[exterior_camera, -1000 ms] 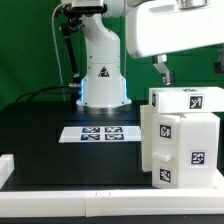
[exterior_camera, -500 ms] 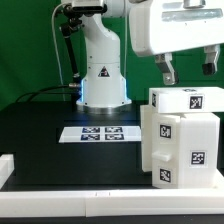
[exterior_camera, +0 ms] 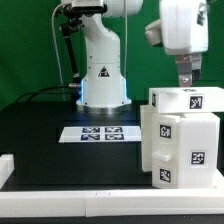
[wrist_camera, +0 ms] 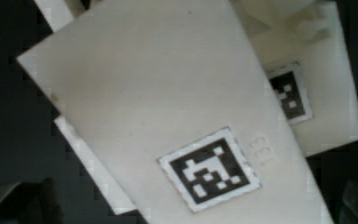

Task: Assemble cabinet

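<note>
Upright white cabinet (exterior_camera: 180, 135) with marker tags

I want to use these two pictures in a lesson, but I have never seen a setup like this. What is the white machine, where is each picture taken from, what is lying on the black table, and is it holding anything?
The white machine is a robot arm; its base stands at the back of the black table. The arm reaches over to the exterior view's right and ends in a two-finger gripper, which hangs just above a white cabinet. The black-and-white squares on the cabinet are marker tags.

One picture comes from a camera off the arm that looks at the whole scene. The other comes from a camera on the wrist, looking down on the cabinet's top panel.

Flat on the table lies the marker board, which is no furniture part. The gripper seems to hold nothing; whether it is open is unclear.
</note>
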Available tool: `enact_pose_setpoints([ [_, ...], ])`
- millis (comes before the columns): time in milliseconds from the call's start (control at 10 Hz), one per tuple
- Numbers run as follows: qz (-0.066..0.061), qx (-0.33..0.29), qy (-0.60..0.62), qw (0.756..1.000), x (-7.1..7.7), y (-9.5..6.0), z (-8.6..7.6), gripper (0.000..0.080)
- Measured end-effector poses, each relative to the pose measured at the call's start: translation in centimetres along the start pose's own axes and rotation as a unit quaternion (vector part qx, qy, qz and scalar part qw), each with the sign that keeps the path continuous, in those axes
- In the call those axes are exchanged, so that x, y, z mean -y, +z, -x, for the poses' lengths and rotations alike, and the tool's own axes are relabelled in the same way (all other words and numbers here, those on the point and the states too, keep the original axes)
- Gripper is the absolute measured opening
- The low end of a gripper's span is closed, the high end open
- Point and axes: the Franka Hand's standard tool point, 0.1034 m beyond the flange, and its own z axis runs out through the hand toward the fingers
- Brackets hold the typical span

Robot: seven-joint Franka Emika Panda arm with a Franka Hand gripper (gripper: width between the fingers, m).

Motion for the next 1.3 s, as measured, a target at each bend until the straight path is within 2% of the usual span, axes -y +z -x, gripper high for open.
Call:
enact_pose_setpoints([
  [200, 0.003, 0.019, -0.069, 0.997, 0.2, 0.6, 0.0, 0.0797],
  [600, -0.006, 0.039, -0.179, 0.983, 0.3, 1.8, 0.6, 0.0797],
  [700, -0.007, 0.038, -0.155, 0.987, 0.6, 2.5, 0.4, 0.0797],
  [1000, -0.004, 0.037, -0.149, 0.988, 0.6, 2.6, 0.3, 0.0792],
  [1100, -0.004, 0.037, -0.14, 0.989, 0.6, 2.6, 0.3, 0.0632],
  [1200, -0.004, 0.037, -0.124, 0.992, 0.6, 2.6, 0.4, 0.0551],
  [1300, -0.004, 0.037, -0.124, 0.992, 0.6, 2.6, 0.4, 0.0551],
])
